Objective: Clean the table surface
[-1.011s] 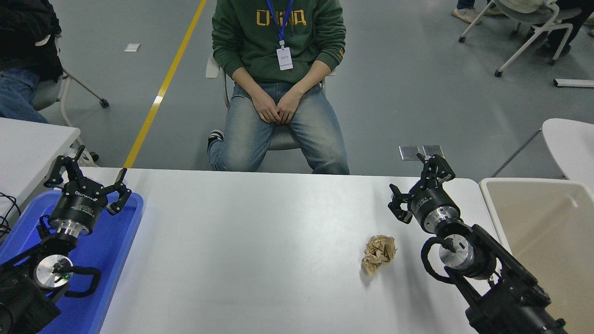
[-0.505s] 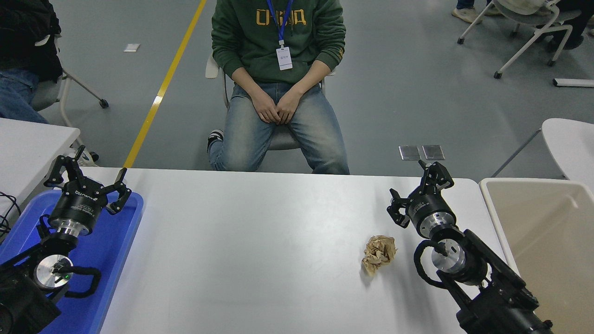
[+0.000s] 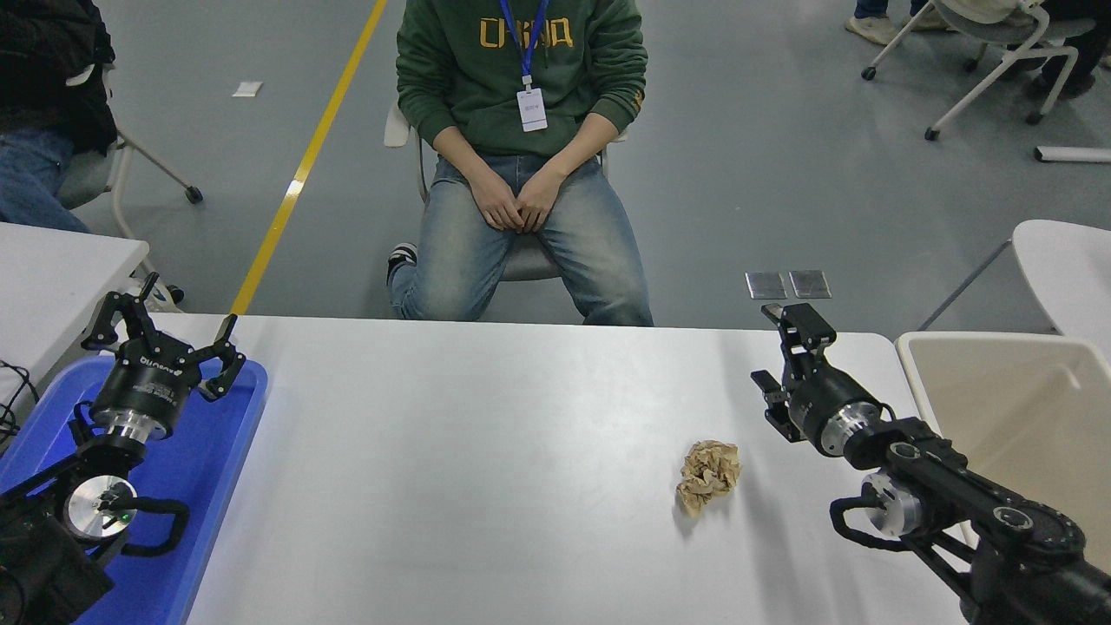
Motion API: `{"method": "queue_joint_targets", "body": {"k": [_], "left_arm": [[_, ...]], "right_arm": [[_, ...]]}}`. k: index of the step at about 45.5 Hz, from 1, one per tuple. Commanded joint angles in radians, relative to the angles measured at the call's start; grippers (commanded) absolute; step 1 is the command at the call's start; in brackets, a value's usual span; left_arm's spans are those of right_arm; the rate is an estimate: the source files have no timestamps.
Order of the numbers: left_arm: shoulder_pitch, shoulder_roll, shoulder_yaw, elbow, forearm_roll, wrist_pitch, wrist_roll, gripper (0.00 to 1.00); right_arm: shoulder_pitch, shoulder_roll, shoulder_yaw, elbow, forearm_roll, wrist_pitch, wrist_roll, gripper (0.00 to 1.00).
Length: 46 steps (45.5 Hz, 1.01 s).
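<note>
Crumpled paper wad [image 3: 709, 473], frame ctr-right on tabletop [image 3: 486, 451]: light, soft; pinch mid-bulk. Right claw [image 3: 785, 365] open, empty.

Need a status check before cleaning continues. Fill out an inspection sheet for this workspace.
Surface: white table, mostly bare, no spills seen.
Job's things: one crumpled brown paper ball lying right of centre, untouched.
Clutter: blue tray at the table's left end; beige bin beside the right end.
Grippers: left gripper open, parked over the tray; right gripper open, empty, raised beyond and right of the paper ball.
Cables: black cable loops on both wrists; black wires at the left edge.
Surroundings: seated person at the far side, hands in lap; chairs and smaller tables around.
</note>
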<state>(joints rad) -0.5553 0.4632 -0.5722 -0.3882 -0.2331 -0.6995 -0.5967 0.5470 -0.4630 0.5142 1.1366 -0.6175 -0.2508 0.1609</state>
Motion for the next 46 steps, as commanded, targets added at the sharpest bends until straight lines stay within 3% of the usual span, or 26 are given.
{"method": "queue_joint_targets", "body": {"k": [1,15,31,46], "left_arm": [[0.000,0.000,0.000,0.000,0.000,0.000,0.000,1.00],[0.000,0.000,0.000,0.000,0.000,0.000,0.000,1.00],[0.000,0.000,0.000,0.000,0.000,0.000,0.000,1.00],[0.000,0.000,-0.002,0.000,0.000,0.000,0.000,1.00]], "right_arm": [[0.154,-0.138,-0.338,0.054,-0.093,0.011,-0.008,1.00],[0.458,-0.195,-0.713,0.106,-0.036,0.097,-0.060,1.00],[0.633,-0.120,-0.881,0.166,0.192,0.146,-0.369,1.00],[0.650,0.041,-0.884,0.138,0.341,0.146,-0.385,1.00]]}}
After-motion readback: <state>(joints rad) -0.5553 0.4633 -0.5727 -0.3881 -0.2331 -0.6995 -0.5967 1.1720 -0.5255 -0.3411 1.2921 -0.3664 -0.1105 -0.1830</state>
